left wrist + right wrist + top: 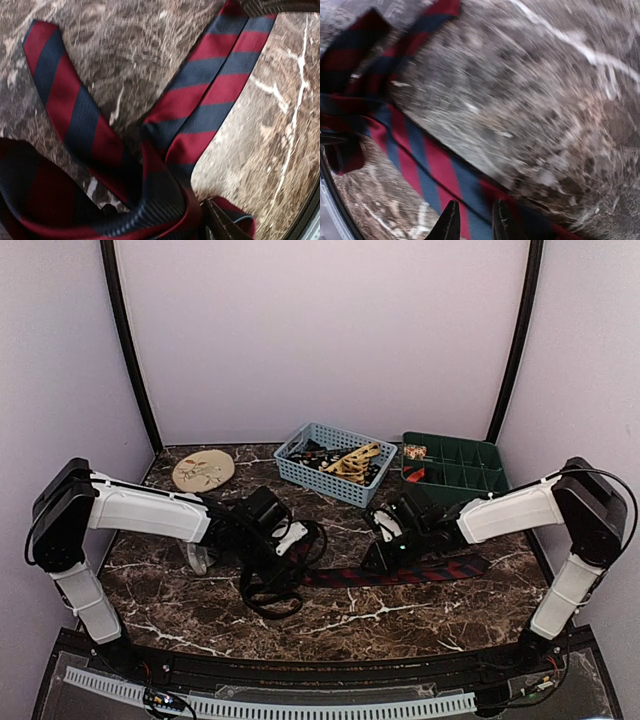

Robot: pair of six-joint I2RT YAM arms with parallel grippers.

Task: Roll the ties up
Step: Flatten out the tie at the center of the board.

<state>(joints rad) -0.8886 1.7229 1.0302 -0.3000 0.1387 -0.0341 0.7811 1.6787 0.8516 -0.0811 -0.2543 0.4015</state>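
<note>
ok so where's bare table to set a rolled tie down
Best is the front strip of table between the striped tie and the near edge. A smaller gap lies between the round disc and the blue basket. The middle is crowded by the left gripper and right gripper; the back right by the green tray.

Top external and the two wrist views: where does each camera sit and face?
Top external: high and behind, looking down on marble table, left arm, right arm, blue basket, striped tie.
Left wrist: on the left arm, close above the tie's crossed folds; jaws unclear.
Right wrist: on the right arm, over the tie; its fingertips show, slightly apart.
Both wrist views share the tie.
</note>
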